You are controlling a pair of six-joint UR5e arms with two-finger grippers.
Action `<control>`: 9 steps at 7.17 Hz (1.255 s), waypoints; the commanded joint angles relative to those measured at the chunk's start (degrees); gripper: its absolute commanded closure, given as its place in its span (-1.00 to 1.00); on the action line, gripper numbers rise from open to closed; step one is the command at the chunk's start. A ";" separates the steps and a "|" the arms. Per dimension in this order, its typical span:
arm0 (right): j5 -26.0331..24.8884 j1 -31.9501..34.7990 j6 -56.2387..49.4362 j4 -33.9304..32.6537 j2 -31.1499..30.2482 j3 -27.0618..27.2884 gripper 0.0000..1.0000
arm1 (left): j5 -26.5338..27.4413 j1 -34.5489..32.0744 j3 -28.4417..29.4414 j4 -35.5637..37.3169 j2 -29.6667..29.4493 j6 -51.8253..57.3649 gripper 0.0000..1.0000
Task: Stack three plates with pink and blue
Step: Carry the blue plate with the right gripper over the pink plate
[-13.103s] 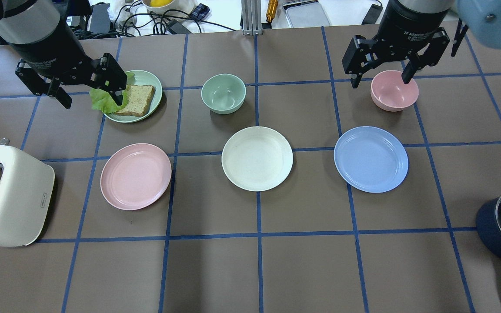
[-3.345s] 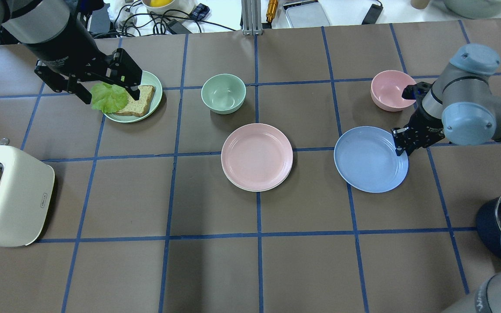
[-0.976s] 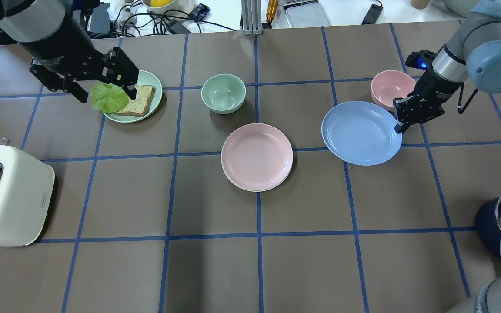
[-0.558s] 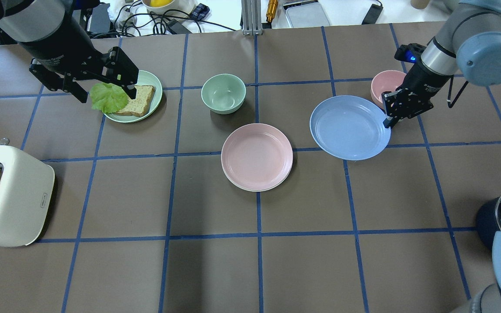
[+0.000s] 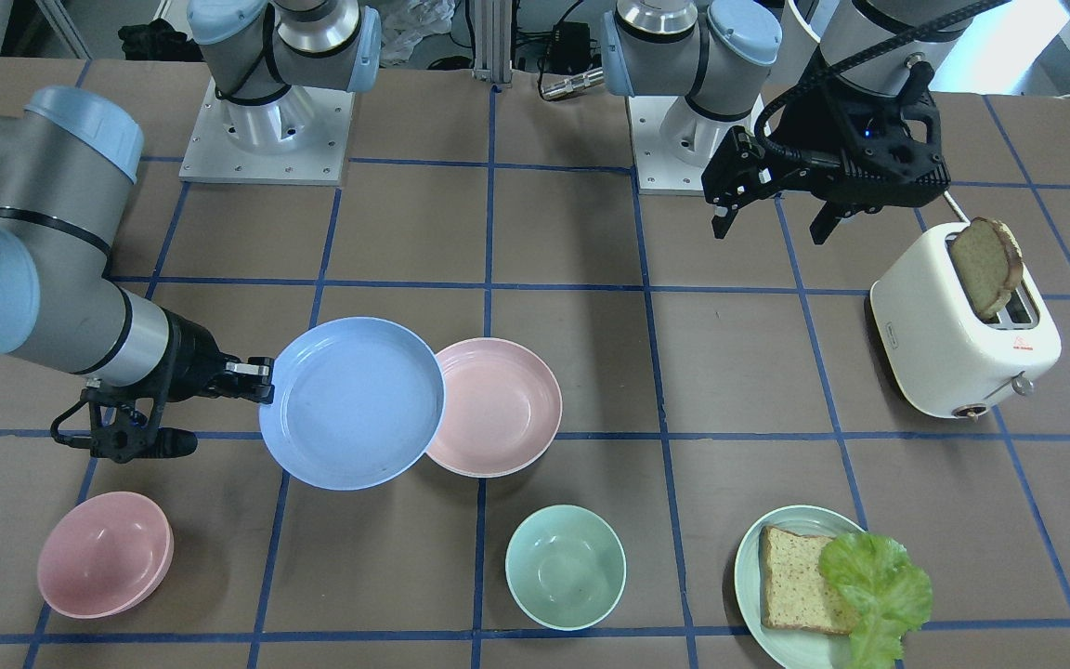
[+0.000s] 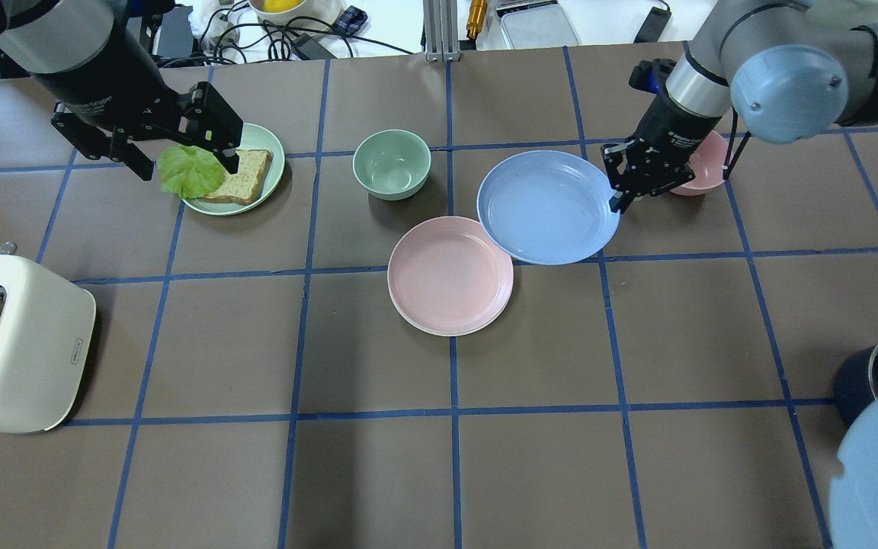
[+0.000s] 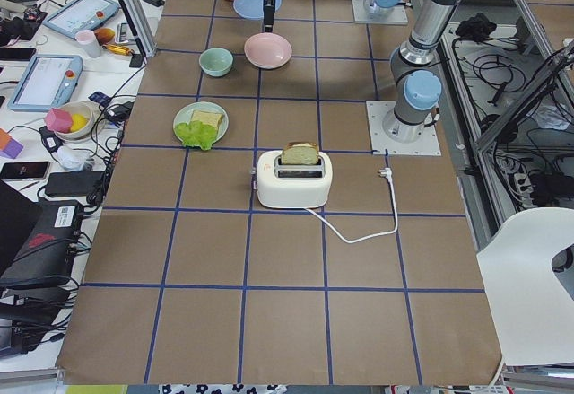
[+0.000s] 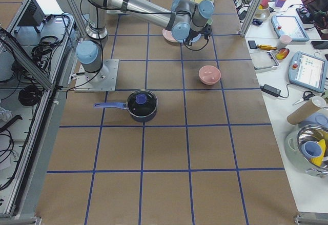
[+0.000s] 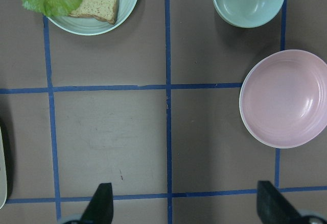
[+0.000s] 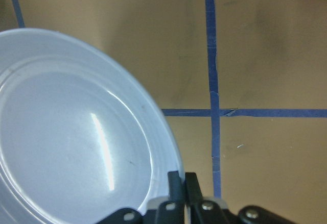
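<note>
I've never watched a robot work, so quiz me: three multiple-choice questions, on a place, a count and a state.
1. Where is the blue plate? A lying flat, untouched; B gripped at its rim by the right arm's fingers, edge over the pink plate; C on the floor.
2. How many small bowls? A one; B two; C four.
3. The left arm's fingers are: A open, empty; B shut, empty; C shut on a plate.
B: fingers pinch its rim. B: a pink bowl and a mint bowl. A: wide gap, nothing between.

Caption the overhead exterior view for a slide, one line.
Right gripper holds the blue plate by its rim, aloft beside the pink plate; left gripper hangs open.
</note>
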 commanded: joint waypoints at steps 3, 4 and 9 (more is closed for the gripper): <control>-0.44 8.05 9.50 -3.07 0.29 0.17 1.00 | 0.00 0.00 -0.09 -0.09 0.26 0.03 -1.00; -0.44 9.37 13.07 -3.25 0.46 0.44 1.00 | 0.00 0.00 -0.18 -0.09 0.35 0.03 -1.00; -0.62 12.63 17.58 -6.75 1.52 2.10 1.00 | 0.00 0.00 -0.26 -0.26 0.35 0.03 -1.00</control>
